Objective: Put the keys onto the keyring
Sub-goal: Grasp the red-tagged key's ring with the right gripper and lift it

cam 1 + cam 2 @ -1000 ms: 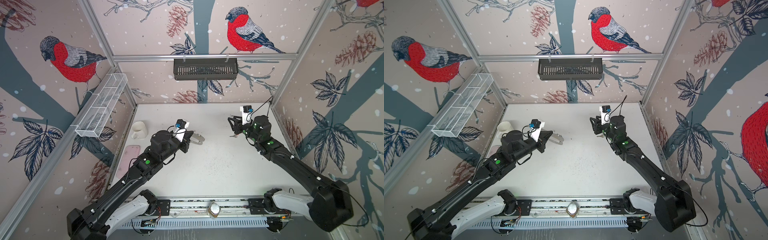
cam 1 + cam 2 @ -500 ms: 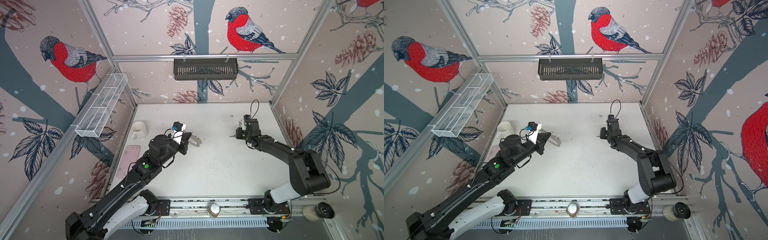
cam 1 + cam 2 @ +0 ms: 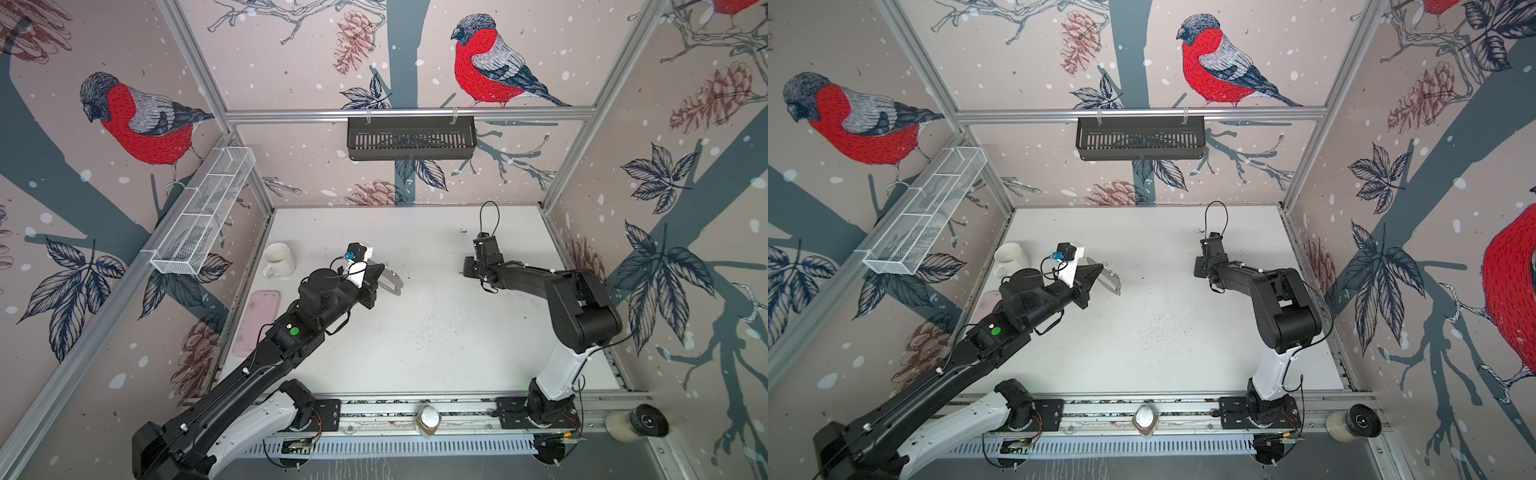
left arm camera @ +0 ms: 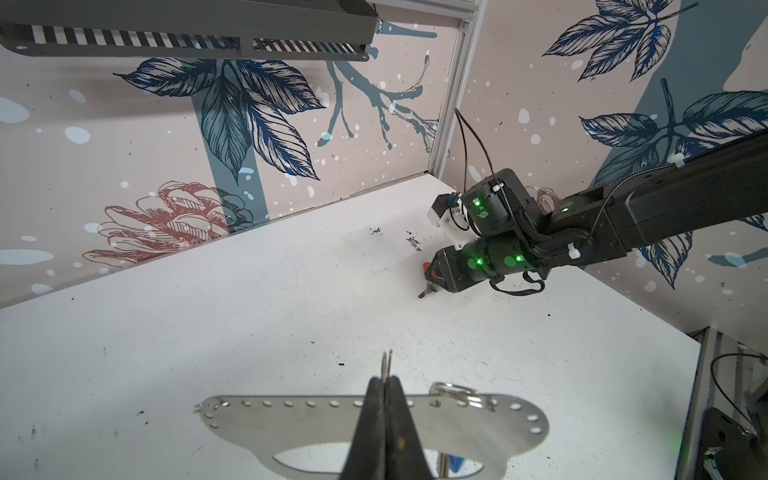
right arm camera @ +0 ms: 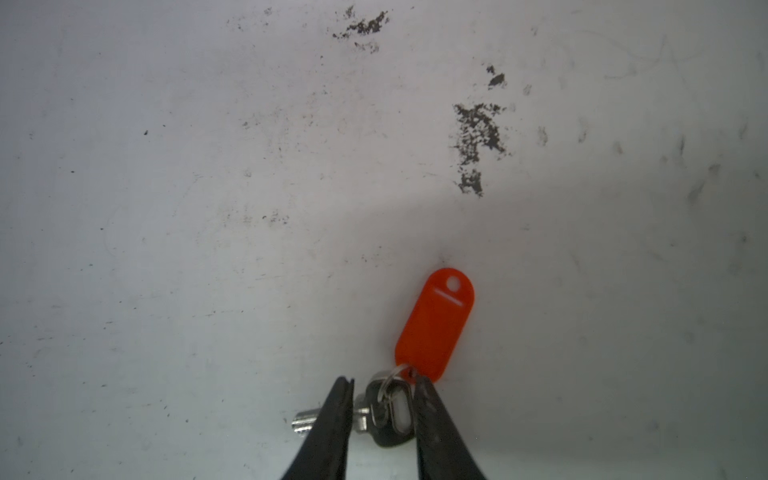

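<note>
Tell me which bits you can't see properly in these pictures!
- Right wrist view: the keys lie between the fingers of the right gripper, which cover part of them. It is unclear whether they are pinching.
- Both top views: the keys are hidden under that gripper, or too small to make out.
- Left wrist view: the keyring is cut off by the bottom edge and partly covered by the left gripper shut on it.
</note>
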Motion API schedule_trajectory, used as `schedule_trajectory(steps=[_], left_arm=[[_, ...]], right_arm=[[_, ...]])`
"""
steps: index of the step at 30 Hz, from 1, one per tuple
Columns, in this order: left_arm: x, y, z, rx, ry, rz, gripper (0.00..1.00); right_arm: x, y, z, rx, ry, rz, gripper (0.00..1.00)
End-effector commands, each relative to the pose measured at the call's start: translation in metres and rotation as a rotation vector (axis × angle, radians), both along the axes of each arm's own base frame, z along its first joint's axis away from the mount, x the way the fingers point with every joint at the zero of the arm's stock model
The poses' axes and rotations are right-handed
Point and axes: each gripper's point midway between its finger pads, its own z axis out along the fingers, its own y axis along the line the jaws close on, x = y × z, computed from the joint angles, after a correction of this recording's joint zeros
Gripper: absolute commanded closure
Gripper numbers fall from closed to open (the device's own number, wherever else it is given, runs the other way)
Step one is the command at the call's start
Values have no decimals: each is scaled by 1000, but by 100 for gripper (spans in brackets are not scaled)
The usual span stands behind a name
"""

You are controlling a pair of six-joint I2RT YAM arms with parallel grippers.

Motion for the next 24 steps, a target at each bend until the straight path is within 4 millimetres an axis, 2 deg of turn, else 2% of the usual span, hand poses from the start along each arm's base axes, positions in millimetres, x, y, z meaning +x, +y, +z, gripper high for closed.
schedule_trajectory(steps=[1, 13, 24], left_arm=[[1, -3, 19, -44, -52, -9, 100], [0, -4, 25, -50, -60, -18, 100], [-1, -5, 28, -53, -61, -23, 100]], right_arm=[[0, -5, -4, -26, 8, -30, 71], [1, -3, -12, -41, 22, -21, 80], [2, -4, -7, -56, 10, -15, 94]])
